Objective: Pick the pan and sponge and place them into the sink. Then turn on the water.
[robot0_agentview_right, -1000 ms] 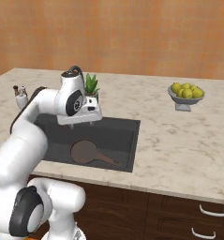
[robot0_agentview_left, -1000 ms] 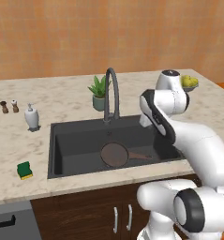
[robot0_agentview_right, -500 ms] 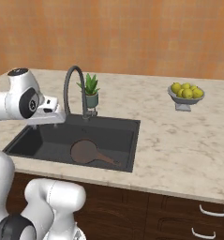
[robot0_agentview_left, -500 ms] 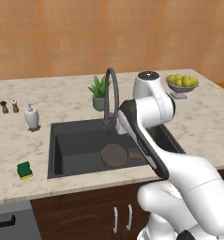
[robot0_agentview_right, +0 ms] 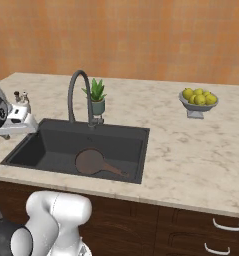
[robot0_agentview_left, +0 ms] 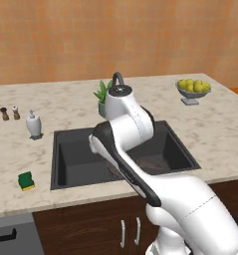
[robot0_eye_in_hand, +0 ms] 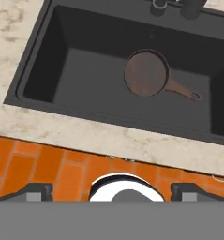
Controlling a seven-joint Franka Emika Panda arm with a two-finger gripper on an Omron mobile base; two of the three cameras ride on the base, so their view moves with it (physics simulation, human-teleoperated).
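Note:
The dark brown pan (robot0_agentview_right: pixel 91 161) lies flat on the floor of the dark grey sink (robot0_agentview_right: pixel 46 127), its thin handle pointing to the front right. It also shows in the hand view as the pan (robot0_eye_in_hand: pixel 146 73), beside the small drain (robot0_eye_in_hand: pixel 152 33). The green and yellow sponge (robot0_agentview_left: pixel 26 181) rests on the counter left of the sink (robot0_agentview_left: pixel 65 149). My gripper (robot0_eye_in_hand: pixel 112 191) is open and holds nothing. It hangs over the front left part of the sink and the counter edge, apart from pan and sponge. No water runs from the faucet (robot0_agentview_right: pixel 77 95).
A potted plant (robot0_agentview_right: pixel 97 97) stands behind the sink by the faucet base. On the counter to the left are a white soap dispenser (robot0_agentview_left: pixel 34 124) and two small shakers (robot0_agentview_left: pixel 8 113). A bowl of yellow fruit (robot0_agentview_right: pixel 198 100) sits far right.
My arm has swung from over the sink's right side across to its left and front. The gripper stayed open. The pan has not moved.

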